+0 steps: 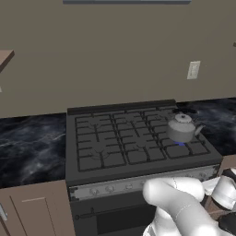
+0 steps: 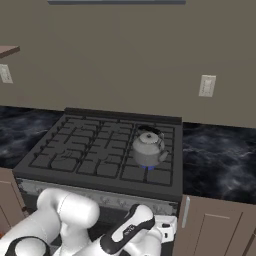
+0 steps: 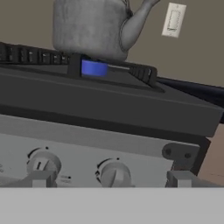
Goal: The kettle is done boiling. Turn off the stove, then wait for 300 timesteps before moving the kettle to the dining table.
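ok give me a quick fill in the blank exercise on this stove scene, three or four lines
1. The kettle sits on the stove's front ____ burner.
2. Under the kettle, a ____ flame shows, so the burner is lit.
3. The hand faces the strip of ____ on the stove's front.
4. The hand's fingers stand ____, holding nothing.

Missing words: right; blue; knobs; open
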Robot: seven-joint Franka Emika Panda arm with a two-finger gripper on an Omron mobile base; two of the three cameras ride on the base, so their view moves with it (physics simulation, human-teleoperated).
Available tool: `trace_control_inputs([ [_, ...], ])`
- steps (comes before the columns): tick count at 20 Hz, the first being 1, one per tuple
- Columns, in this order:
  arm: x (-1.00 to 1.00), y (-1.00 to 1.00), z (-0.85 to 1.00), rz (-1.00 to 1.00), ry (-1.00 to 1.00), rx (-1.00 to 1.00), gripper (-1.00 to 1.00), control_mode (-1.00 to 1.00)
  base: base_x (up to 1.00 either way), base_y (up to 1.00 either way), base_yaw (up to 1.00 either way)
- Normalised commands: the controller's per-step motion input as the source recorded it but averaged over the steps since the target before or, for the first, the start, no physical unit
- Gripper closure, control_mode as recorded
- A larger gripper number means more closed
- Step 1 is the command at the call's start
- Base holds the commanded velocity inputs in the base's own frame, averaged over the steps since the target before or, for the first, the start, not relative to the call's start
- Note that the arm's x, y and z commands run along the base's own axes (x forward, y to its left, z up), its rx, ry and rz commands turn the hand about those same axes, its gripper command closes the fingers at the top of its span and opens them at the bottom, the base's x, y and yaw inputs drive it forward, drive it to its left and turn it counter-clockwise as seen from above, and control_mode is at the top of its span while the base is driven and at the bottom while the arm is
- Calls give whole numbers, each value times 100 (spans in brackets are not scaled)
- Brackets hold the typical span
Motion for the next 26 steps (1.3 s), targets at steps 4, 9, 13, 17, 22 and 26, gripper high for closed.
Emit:
trace_control_inputs([
  [4,19,0,-17,0,0,0,-100,-100,0,0,0],
  [9,17,-1,-18,0,0,0,-100,-100,0,0,0],
  [13,8,-6,-20,0,-1,0,-100,-100,0,0,0],
  [17,9,-8,-15,0,-1,0,-100,-100,0,0,0],
  [22,12,-6,-9,0,-1,1,-100,-100,0,0,0],
  [26,13,-5,-5,0,-1,2,-100,-100,0,0,0],
])
